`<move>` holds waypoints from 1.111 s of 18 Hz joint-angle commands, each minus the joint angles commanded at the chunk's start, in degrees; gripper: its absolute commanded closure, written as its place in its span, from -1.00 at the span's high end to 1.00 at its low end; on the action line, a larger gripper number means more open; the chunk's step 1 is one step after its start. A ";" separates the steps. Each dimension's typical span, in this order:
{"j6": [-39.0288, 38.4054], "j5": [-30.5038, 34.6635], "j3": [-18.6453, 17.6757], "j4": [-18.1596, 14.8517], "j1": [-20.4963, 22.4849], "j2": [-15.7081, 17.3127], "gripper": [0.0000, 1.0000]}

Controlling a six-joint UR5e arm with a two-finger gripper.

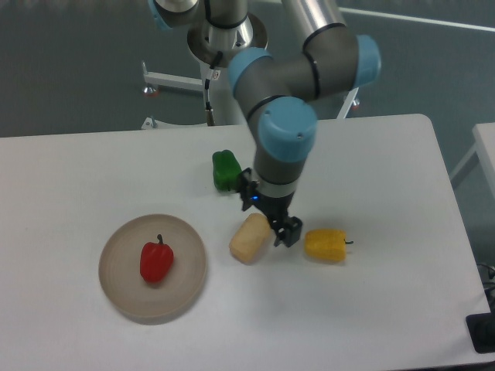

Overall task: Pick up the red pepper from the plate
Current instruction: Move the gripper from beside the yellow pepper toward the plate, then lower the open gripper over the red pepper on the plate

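Nothing is done yet: the red pepper [156, 261] lies untouched on the plate [124, 297] while my fingers [281, 229], fully open, hang well apart from it.

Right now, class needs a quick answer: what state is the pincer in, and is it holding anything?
Pincer: empty, above the table between the beige block and yellow pepper; it is fully open. The red pepper lies on the plate.

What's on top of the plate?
Only the red pepper lies on the beige plate, about at its middle, stem pointing away. The patch of plate right under the pepper is covered, so it can't be seen.
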 joint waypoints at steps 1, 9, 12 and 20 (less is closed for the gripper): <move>-1.42 0.09 -0.09 0.00 -0.80 -0.35 1.00; -20.66 0.18 0.09 2.72 -7.83 -4.57 1.00; -25.24 -0.44 0.26 3.16 -9.15 -4.66 1.00; -32.89 -0.70 0.53 7.65 -11.52 -9.32 1.00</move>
